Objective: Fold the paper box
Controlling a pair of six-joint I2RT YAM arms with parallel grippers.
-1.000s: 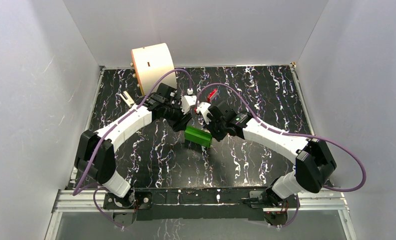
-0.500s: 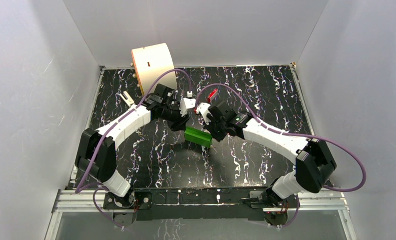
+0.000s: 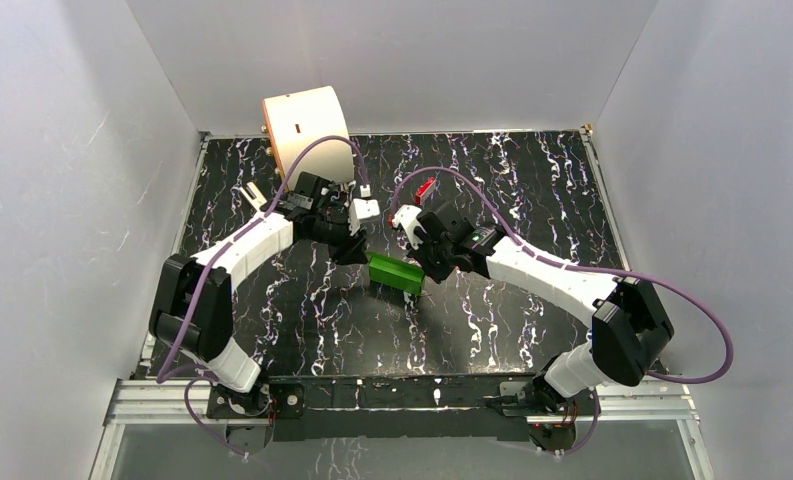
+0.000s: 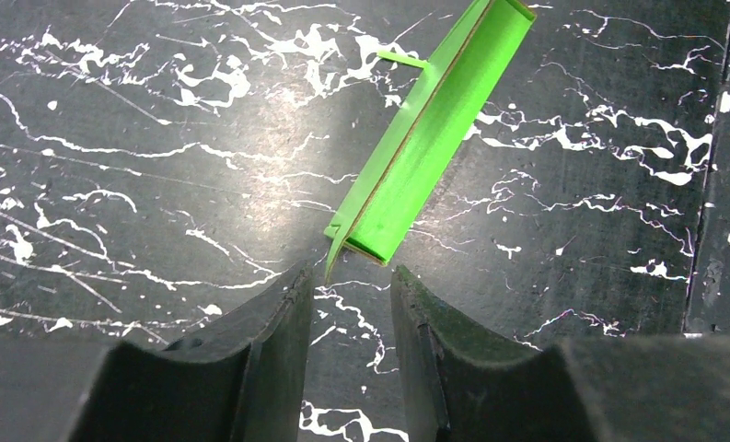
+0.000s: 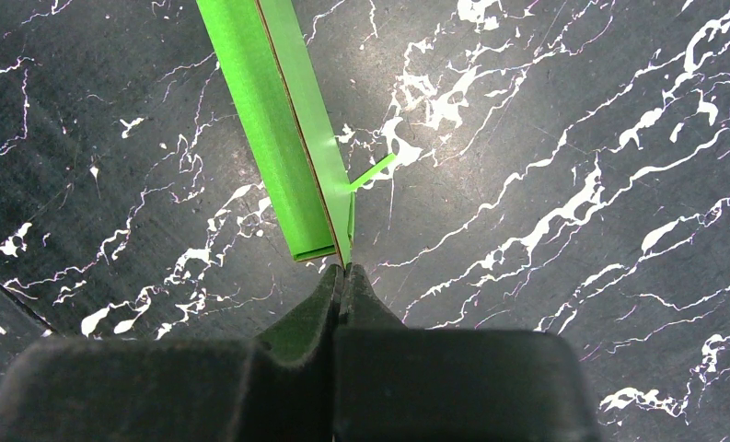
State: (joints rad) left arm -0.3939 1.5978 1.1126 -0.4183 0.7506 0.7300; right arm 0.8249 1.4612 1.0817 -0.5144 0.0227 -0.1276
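My right gripper [image 5: 343,279] pinches a thin edge of the paper box [image 5: 271,120], a long, creased bright-green card channel at the middle of the black marbled surface [image 5: 545,184]; my left gripper [image 4: 350,308] gapes just off its other end.

The paper box [image 3: 396,273] is seen in bright green, with a thin brown line along its cut edge. The table [image 3: 532,180] is done in black with white marble-ish veins. A cream cylinder [image 3: 307,130], orange-rimmed, is spotted upper left, and a small red block [image 3: 424,186] near top centre. The cables [image 3: 728,345] are coloured purple.
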